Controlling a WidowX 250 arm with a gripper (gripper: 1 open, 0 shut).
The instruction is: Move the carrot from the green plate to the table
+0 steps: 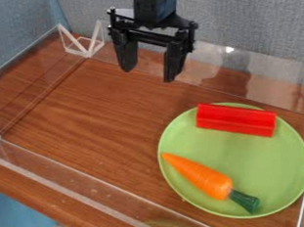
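A small orange carrot (206,178) with a dark green stub lies on the front part of the light-green plate (282,157), at the right front of the brown wood-grain table (96,114). Behind it on the same plate rests a red rectangular block (235,119). My gripper (151,62) hangs above the far middle of the table, well behind and left of the plate. Its two black fingers stand apart with nothing between them.
Clear acrylic walls (68,190) run along the table's edges. A small white wire-like frame (77,39) stands at the back left corner. Bare tabletop stretches left of the plate.
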